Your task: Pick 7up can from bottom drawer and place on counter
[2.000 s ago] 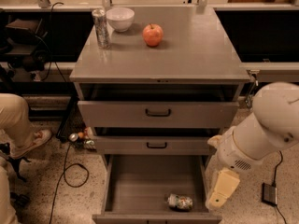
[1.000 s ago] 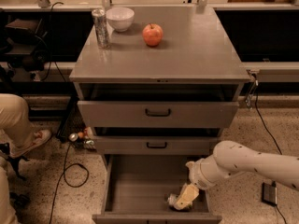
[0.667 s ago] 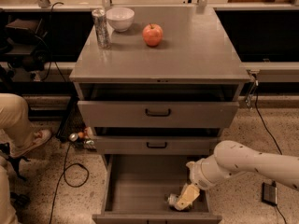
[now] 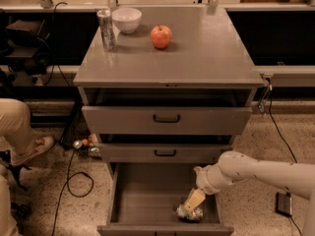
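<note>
- The 7up can (image 4: 188, 214) sits directly below the gripper (image 4: 193, 201) and touches its tip, on the floor of the bottom drawer (image 4: 142, 195).
- The can appears to lie on its side. Its long axis looks roughly left-right, parallel to the drawer front. Which end is the top cannot be told.
- The gripper points steeply down onto the can from above and slightly behind. Whether it is open or already closed on the can cannot be told.
- The drawer's front lip is just ahead of the gripper and its right wall just to the right. The open drawer floor extends to the left.
- Judgement on the step in hand, securing the can: grip across the round body, not end to end. A can lying down is likely to roll toward the front lip if nudged. Confirm a firm hold, then lift straight up.
- The middle drawer (image 4: 165, 153) juts out above and behind the gripper. The lift should come forward of it before rising.
- The counter (image 4: 206, 48) lies far above and behind the gripper. An apple (image 4: 161, 37), a bowl (image 4: 127, 19) and a tall slim can (image 4: 106, 30) occupy its rear left.
</note>
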You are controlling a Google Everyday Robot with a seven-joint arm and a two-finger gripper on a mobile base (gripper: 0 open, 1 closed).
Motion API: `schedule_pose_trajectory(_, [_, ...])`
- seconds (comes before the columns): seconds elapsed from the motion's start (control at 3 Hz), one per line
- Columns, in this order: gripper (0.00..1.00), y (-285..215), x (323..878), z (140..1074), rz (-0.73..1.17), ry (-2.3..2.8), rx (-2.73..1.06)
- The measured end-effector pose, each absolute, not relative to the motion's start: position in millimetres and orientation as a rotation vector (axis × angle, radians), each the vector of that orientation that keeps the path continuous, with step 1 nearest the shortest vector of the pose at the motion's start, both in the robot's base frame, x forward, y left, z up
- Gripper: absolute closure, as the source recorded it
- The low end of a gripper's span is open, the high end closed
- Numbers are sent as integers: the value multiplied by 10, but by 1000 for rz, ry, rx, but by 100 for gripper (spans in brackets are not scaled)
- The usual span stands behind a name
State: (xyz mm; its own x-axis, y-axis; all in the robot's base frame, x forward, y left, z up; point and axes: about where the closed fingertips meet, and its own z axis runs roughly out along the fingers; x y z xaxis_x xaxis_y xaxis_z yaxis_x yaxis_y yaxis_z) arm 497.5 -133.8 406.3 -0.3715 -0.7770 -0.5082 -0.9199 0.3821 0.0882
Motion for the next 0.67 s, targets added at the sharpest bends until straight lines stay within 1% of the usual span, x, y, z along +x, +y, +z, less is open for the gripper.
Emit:
schedule_pose_trajectory(0.33, [0,-1433,5250,3607,449,2239,-1476])
schedule_pose_trajectory(0.67, [0,-1599,5431,3013,467,2252,-1484])
